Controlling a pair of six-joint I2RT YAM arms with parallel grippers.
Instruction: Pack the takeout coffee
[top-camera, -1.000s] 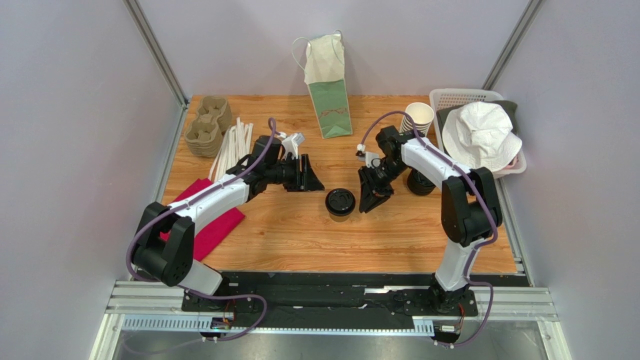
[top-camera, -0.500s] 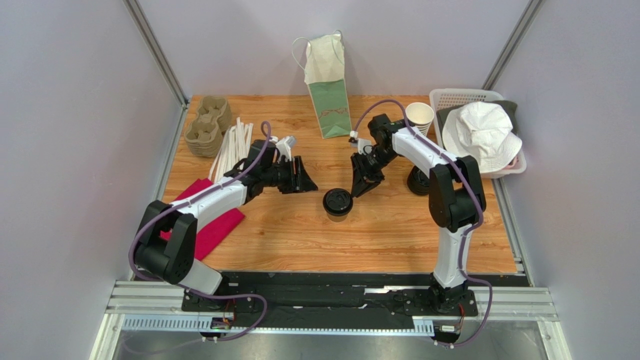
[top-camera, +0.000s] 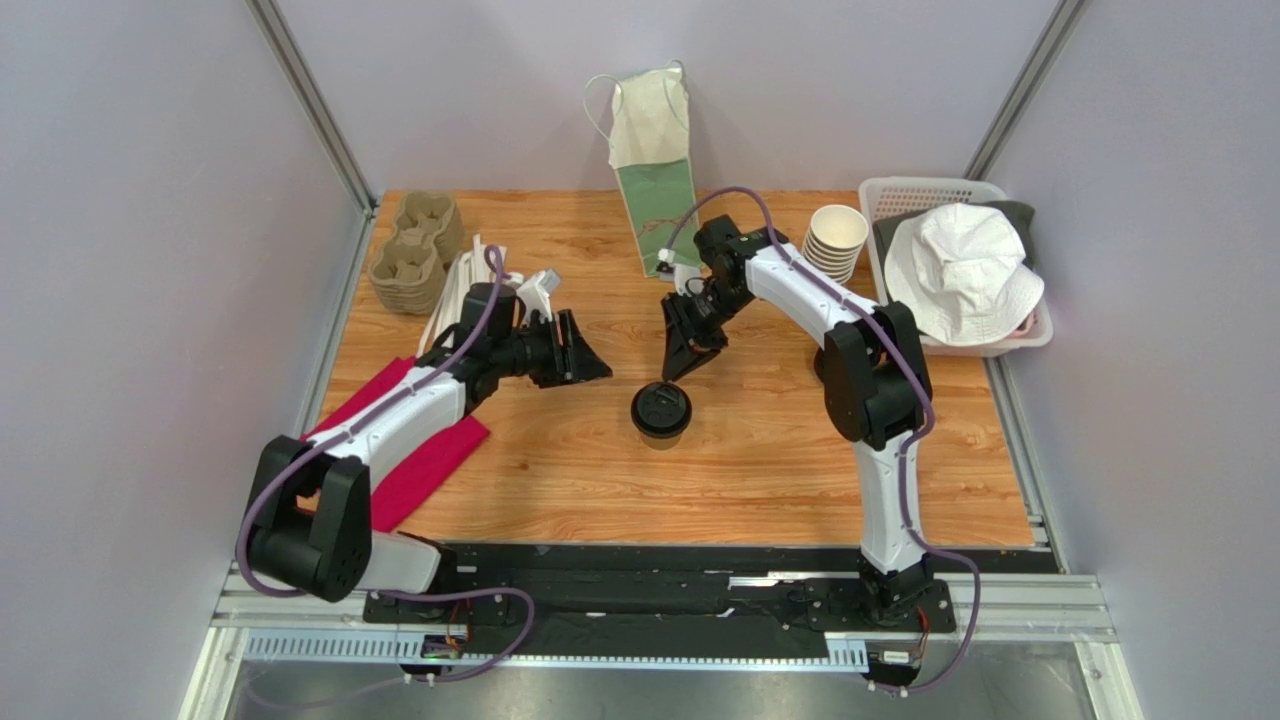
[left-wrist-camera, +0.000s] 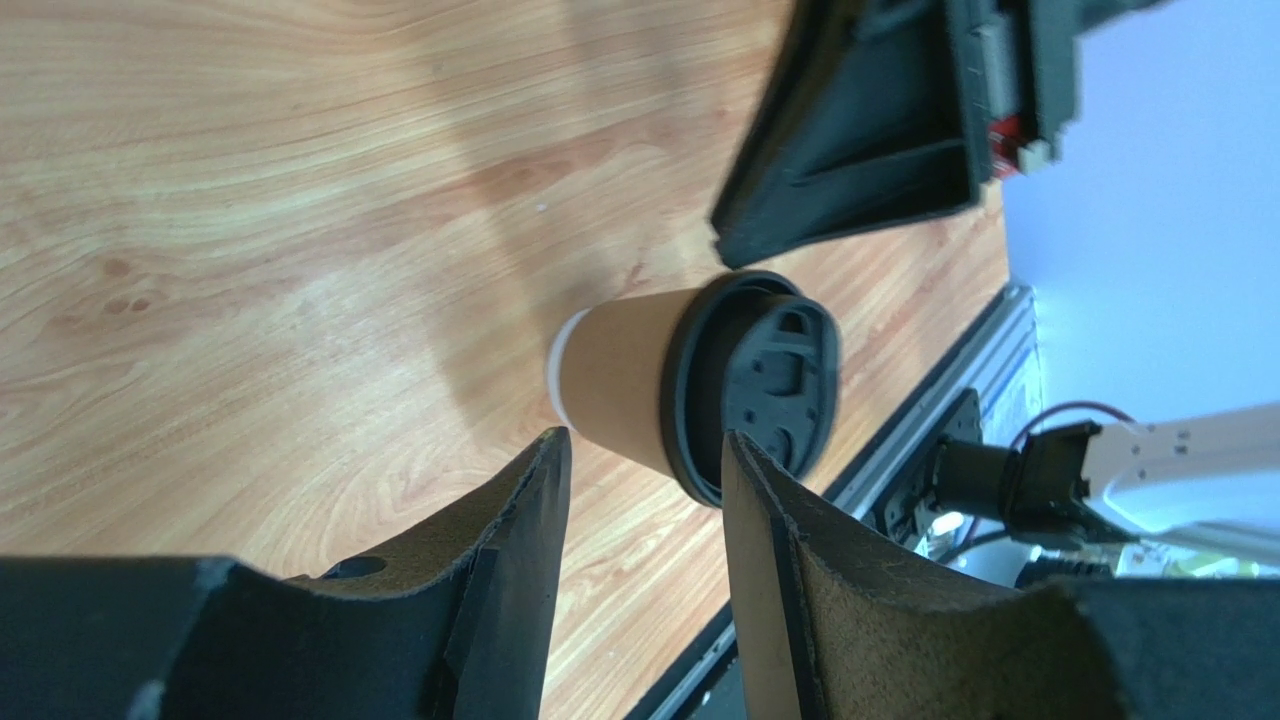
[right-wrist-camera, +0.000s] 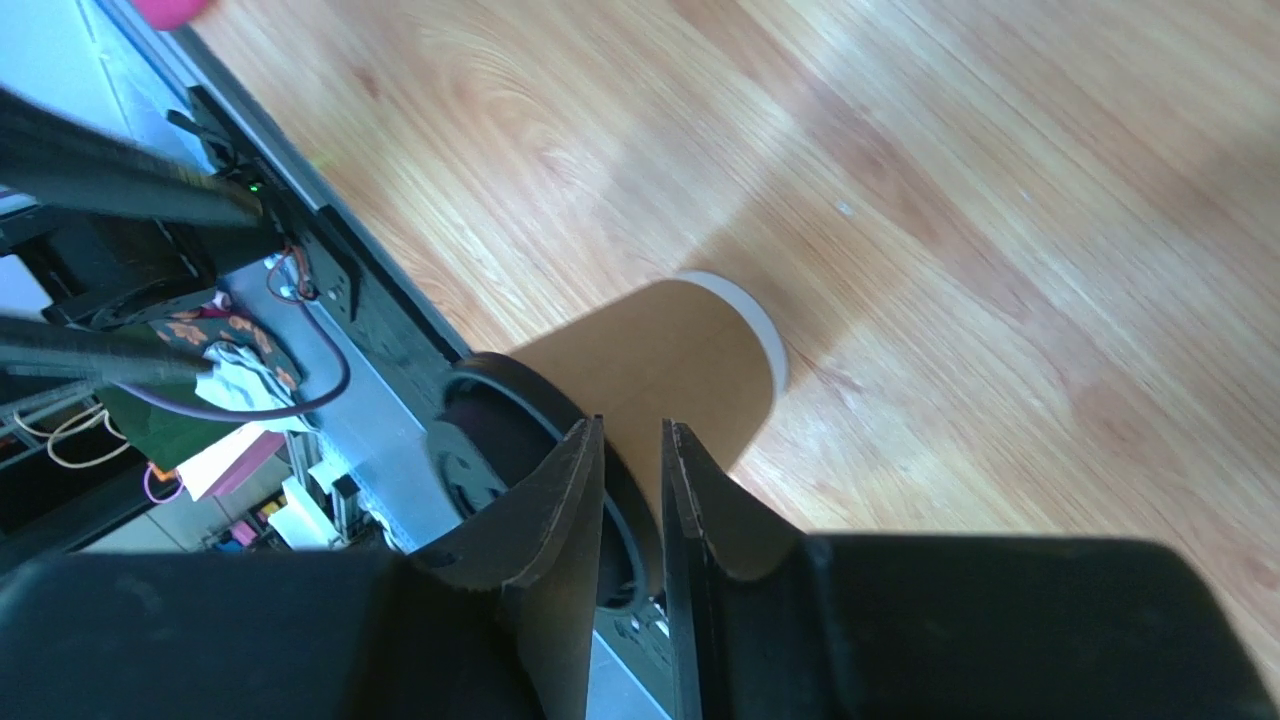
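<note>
On the grained wooden table (top-camera: 781, 450) the takeout coffee (top-camera: 661, 410), a smooth brown paper cup with a round black plastic lid, stands upright near my 2 black claws, touching neither: the left claw (top-camera: 597, 365) has its fingers apart, the right claw (top-camera: 673, 368) almost together, empty.

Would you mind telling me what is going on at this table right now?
Two robot arms are set to pack a takeout coffee. The lidded cup stands upright in the middle of the table, and neither claw holds it. The left claw hovers to its left, and the right claw hangs just beyond it. A green paper bag stands at the back.
</note>
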